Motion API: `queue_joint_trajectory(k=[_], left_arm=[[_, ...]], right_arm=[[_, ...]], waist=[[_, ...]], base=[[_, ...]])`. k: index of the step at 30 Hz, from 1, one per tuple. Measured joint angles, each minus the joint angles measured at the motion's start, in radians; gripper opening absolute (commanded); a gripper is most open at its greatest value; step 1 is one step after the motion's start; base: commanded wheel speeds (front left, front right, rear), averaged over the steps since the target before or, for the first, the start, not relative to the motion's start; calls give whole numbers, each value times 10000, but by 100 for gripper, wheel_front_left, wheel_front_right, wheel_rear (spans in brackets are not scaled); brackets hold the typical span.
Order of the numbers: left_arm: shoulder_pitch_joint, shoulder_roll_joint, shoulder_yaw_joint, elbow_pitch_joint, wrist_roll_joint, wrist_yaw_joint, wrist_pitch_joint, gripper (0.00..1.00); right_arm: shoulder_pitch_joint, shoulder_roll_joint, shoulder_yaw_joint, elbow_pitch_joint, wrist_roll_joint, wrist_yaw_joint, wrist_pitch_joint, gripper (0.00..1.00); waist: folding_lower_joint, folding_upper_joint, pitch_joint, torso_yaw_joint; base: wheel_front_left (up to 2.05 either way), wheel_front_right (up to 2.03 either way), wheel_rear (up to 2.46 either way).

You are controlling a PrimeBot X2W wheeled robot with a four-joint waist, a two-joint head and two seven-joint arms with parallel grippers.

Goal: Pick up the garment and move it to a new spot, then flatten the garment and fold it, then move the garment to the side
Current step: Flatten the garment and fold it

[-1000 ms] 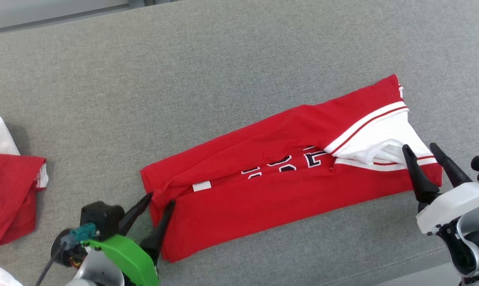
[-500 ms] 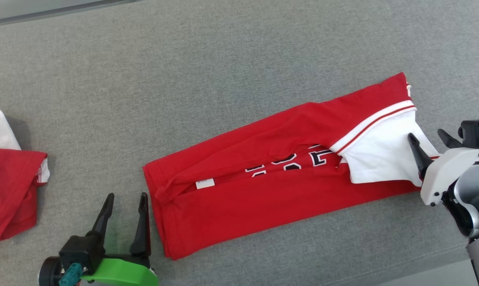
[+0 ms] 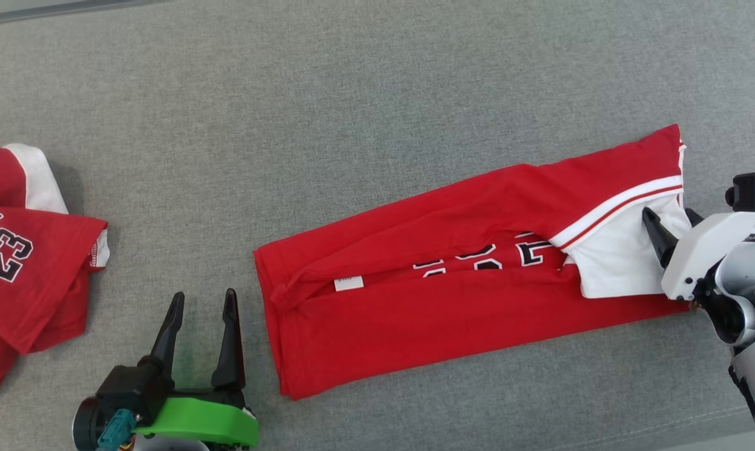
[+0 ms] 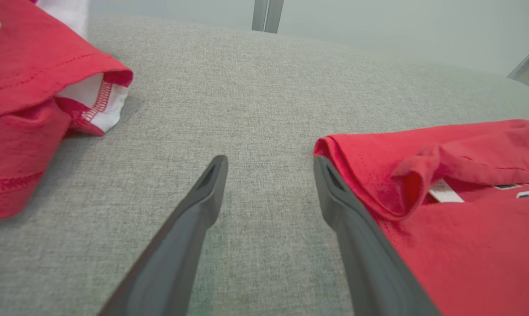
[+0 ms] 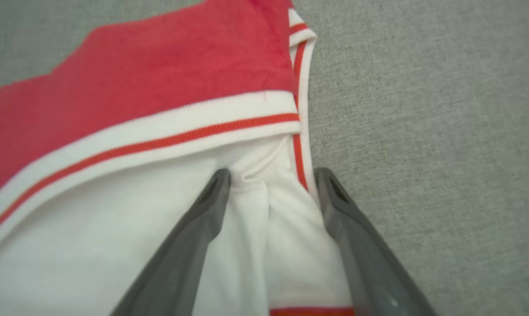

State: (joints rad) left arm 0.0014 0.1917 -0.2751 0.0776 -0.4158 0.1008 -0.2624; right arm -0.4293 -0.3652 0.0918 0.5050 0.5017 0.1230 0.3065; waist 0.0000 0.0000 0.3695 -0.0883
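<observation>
Backed away, left jaws stand released beside the folded red shirt [image 3: 446, 313] on the worktop [image 3: 352, 94] in the head view, empty in the left wrist view, while the right wrist view shows right jaws spread astride a white pleat [image 5: 255, 210], liable to snag it when lifting.

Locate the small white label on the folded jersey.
Head view, centre: the white label sits between the two flaps of the folded jersey, near its left end, right of the left gripper.
</observation>
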Motion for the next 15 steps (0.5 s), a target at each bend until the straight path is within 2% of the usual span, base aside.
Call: queue_joint_trajectory(k=[1, 2, 6, 11, 15], left_arm=[[58, -115, 125, 17, 75, -102, 0, 100], [112, -196, 176, 77, 134, -192, 0, 100], [288, -525, 334, 311, 550, -652, 0, 100], [291, -894, 416, 721, 848, -1174, -2, 100], [292, -1133, 462, 1083, 934, -1465, -2, 100]], right_arm=[[-81, -54, 136, 104, 395, 2, 48, 36], [-123, -136, 305, 140, 719, 2, 104, 0], [-322, -844, 242, 708, 1634, 102, 19, 0], [-249, -2801, -1290, 1653, 2067, 84, -357, 0], [246, -3812, -2056, 1630, 2253, 82, -349, 0]], waist=[[0, 0, -42, -12], [0, 0, -76, -29], [0, 0, -244, -106], [0, 1, -419, 123], [0, 0, -599, 373]], base=[[0, 0, 0], [0, 0, 0], [0, 0, 0], [0, 0, 0], [0, 0, 0]])
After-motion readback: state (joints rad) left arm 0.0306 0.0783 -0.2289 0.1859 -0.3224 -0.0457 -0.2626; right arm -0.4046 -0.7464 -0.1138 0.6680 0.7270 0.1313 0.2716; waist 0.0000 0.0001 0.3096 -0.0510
